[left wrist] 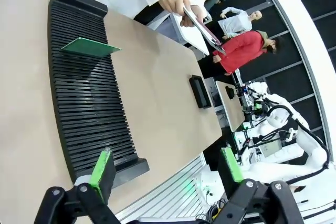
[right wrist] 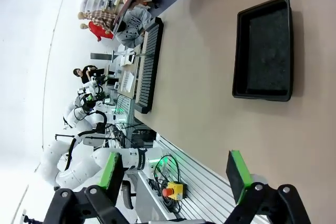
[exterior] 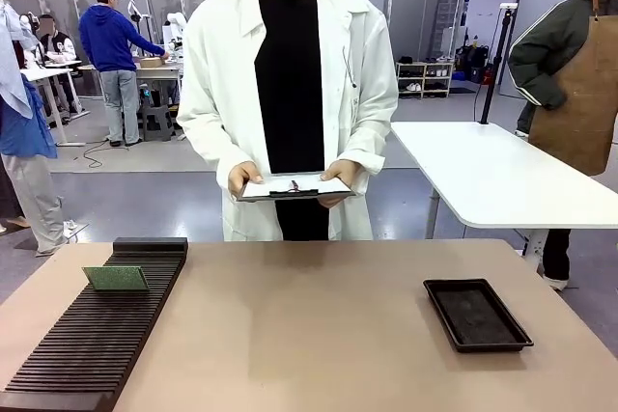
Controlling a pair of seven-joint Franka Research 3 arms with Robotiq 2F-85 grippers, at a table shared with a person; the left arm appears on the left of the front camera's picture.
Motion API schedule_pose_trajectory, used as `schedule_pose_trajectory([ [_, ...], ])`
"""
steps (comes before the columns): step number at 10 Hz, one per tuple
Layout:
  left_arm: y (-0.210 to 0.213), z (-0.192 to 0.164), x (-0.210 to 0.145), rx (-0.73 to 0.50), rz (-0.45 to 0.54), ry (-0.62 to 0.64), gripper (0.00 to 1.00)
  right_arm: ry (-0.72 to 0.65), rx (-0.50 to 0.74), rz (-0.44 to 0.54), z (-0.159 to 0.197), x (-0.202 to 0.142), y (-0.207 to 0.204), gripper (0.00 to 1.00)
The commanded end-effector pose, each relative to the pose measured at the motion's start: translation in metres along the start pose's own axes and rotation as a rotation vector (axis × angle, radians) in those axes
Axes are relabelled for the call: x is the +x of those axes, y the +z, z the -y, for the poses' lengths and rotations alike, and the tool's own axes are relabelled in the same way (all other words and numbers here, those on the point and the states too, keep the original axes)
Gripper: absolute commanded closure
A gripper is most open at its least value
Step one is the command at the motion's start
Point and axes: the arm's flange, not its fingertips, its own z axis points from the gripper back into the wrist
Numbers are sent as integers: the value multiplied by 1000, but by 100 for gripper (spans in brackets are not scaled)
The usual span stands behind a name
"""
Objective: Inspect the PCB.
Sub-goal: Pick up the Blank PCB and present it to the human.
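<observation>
The circuit board [exterior: 116,278] stands tilted in a slot near the far end of the black slotted rack [exterior: 92,354] (left side of the table [exterior: 290,335]). A black tray [exterior: 476,314] lies well apart, at the right. The person beyond holds a clipboard [exterior: 294,186] in both hands. Left gripper [left wrist: 167,165] and right gripper [right wrist: 174,171]: fingers spread wide, nothing between them.

Green PCB [exterior: 115,278] stands tilted (speckled face) in rack [exterior: 92,344].
</observation>
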Motion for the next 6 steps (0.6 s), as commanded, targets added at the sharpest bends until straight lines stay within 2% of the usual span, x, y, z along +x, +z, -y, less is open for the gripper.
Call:
schedule_pose_trajectory([
  [1, 2, -2, -1, -6, 4, 3, 0, 7, -3, -10, -4, 3, -2, 0],
  [6, 1, -2, -1, 14, -1, 10, 0, 7, -3, -10, -4, 3, -2, 0],
])
